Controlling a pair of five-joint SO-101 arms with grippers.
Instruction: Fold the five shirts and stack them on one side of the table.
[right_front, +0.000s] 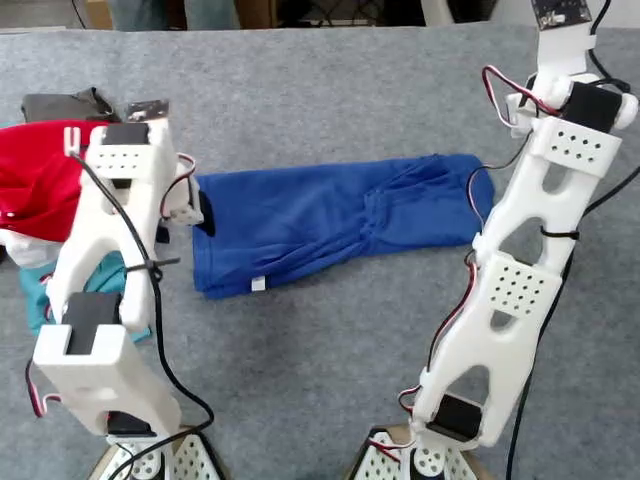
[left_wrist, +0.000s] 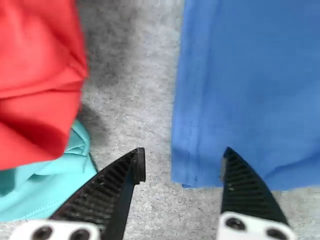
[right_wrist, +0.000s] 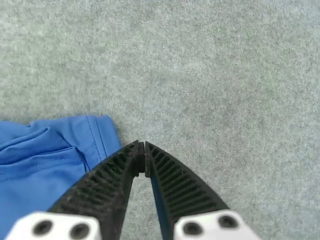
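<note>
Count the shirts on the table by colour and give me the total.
blue shirt: 1
red shirt: 1
teal shirt: 1
dark grey shirt: 1
white cloth, partly under the red one and probably a shirt: 1
Total: 5

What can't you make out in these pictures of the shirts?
High view: how many shirts are piled; the left arm covers parts of the red shirt and teal shirt.
Left wrist view: the teal shirt's shape, partly under the red shirt.
Right wrist view: most of the blue shirt, past the edge and behind the right gripper.
</note>
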